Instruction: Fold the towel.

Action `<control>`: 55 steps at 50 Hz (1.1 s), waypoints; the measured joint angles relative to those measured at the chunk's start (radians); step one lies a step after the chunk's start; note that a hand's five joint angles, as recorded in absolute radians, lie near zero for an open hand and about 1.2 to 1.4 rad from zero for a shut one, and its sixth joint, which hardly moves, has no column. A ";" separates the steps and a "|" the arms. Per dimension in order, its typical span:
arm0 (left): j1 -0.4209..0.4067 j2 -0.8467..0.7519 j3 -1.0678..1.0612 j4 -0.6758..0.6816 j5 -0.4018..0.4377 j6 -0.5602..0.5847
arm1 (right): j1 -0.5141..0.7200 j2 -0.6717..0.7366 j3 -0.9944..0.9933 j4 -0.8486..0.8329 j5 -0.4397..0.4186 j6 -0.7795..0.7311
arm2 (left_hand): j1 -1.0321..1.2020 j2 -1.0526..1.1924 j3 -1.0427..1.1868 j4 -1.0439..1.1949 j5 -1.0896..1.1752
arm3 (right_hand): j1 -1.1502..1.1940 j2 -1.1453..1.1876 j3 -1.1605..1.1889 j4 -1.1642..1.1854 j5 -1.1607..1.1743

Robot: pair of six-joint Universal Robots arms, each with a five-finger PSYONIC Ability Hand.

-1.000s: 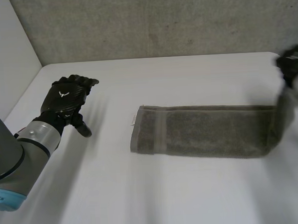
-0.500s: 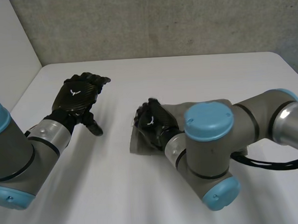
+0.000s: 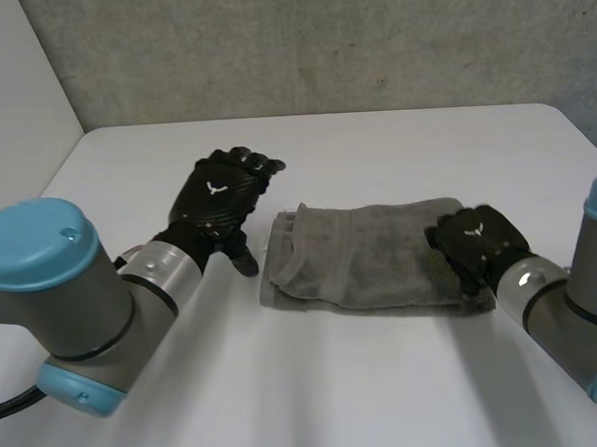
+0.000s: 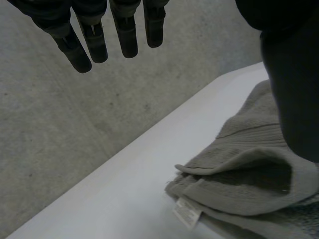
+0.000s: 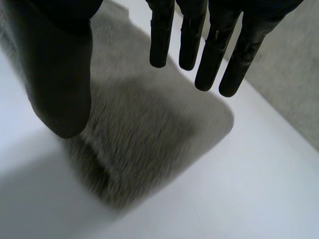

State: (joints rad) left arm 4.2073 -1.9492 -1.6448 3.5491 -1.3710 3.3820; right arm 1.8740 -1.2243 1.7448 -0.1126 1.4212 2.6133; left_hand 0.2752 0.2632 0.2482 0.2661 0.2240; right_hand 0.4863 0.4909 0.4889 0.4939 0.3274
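Fingers [image 5: 212, 50] released, right hand [image 3: 477, 242] over towel [image 3: 366, 260], left hand [image 3: 222, 192] beside it, tag [image 4: 187, 213] in wrist view

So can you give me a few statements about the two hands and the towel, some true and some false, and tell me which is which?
1. The towel lies on a white table. True.
2. The left hand is gripping the towel. False: it is open beside one end of the towel, holding nothing.
3. The right hand is at the towel's other end, fingers straight. True.
4. The towel is spread in a single layer. False: it is folded, with layers stacked at the end near the left hand.
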 measured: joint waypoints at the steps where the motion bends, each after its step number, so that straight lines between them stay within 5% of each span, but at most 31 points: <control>1: -0.006 -0.004 0.002 0.000 -0.004 0.000 | -0.007 0.001 0.010 -0.005 -0.004 -0.001 | 0.000 0.000 0.000 0.000 0.000 | 0.017 0.016 0.019 0.017 0.015; 7: -0.035 -0.027 0.009 -0.001 -0.037 0.002 | -0.040 0.026 0.054 -0.060 -0.012 -0.006 | 0.000 0.000 0.000 0.000 0.000 | 0.170 0.165 0.167 0.163 0.155; 13: -0.038 -0.027 0.006 -0.004 -0.052 -0.001 | -0.042 0.078 0.032 -0.086 0.014 -0.010 | 0.000 0.000 0.000 0.000 0.000 | 0.770 0.779 0.776 0.775 0.770; 21: -0.032 -0.012 -0.002 -0.007 -0.055 -0.004 | -0.022 0.081 -0.046 -0.088 0.096 -0.063 | 0.000 0.000 0.000 0.000 0.000 | 0.825 0.807 0.847 0.848 0.832; 33: 0.036 0.106 -0.012 -0.009 -0.071 -0.066 | 0.404 0.216 -0.388 -0.078 0.121 -0.429 | 0.000 0.000 0.000 0.000 0.000 | 0.832 0.811 0.849 0.848 0.837; 43: 0.102 0.168 -0.033 -0.009 -0.086 -0.133 | 0.591 0.383 -0.517 -0.086 0.057 -0.531 | 0.000 0.000 0.000 0.000 0.000 | 0.835 0.813 0.849 0.848 0.837; 50: 0.098 0.168 -0.032 -0.008 -0.084 -0.135 | 0.587 0.412 -0.477 -0.086 0.087 -0.468 | 0.000 0.000 0.000 0.000 0.000 | -0.146 -0.174 -0.136 -0.131 -0.162; 55: 0.084 0.153 -0.015 -0.004 -0.083 -0.136 | 0.544 0.323 -0.422 -0.086 0.125 -0.276 | 0.000 0.000 0.000 0.000 0.000 | -0.252 -0.244 -0.243 -0.239 -0.261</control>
State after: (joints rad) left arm 4.2910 -1.7959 -1.6594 3.5448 -1.4543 3.2462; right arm 2.4180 -0.9017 1.3231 -0.1991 1.5463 2.3370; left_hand 0.2749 0.2632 0.2482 0.2661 0.2240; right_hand 0.2339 0.2466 0.2463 0.2554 0.0666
